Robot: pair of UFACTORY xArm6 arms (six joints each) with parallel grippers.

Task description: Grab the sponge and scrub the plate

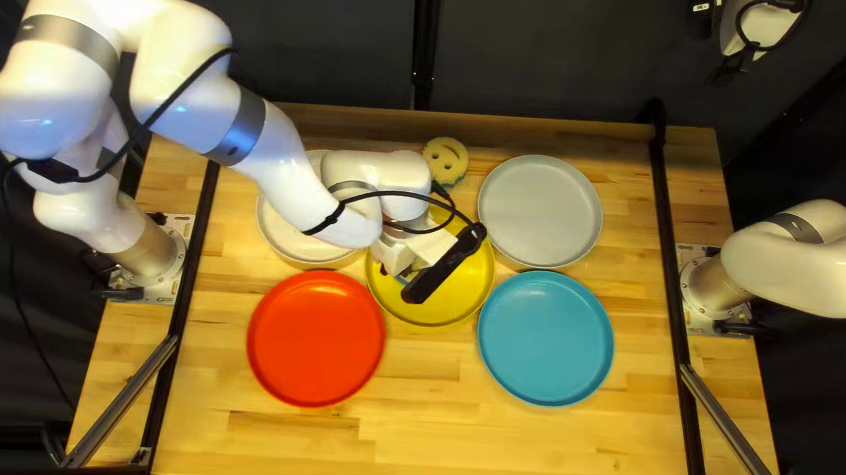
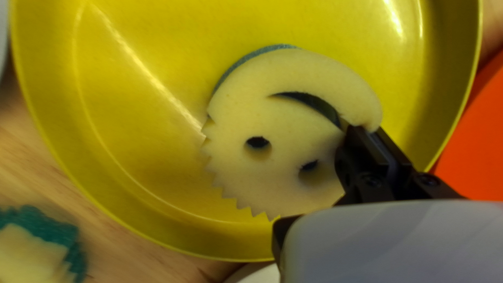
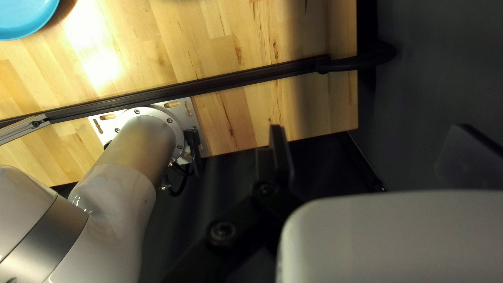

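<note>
Over the yellow plate [image 1: 464,295], my left gripper [image 1: 397,258] mostly hides the sponge it holds in the top left view. The left wrist view shows that round pale smiley sponge [image 2: 293,126], its teal layer facing the yellow plate [image 2: 146,131]; my left gripper [image 2: 364,139] is shut on its edge beside the mouth slot. Whether the sponge touches the plate I cannot tell. At the top right of the top left view is my right gripper [image 1: 727,72], beyond the table. In its wrist view, my right gripper [image 3: 367,157] stands open with nothing between its fingers.
A second smiley sponge [image 1: 445,158] lies beyond the yellow plate. Around that plate are a red plate [image 1: 315,339], a blue plate [image 1: 546,337], a grey plate [image 1: 541,211] and a white plate [image 1: 280,229], partly under my left arm. Black rails run along both table sides.
</note>
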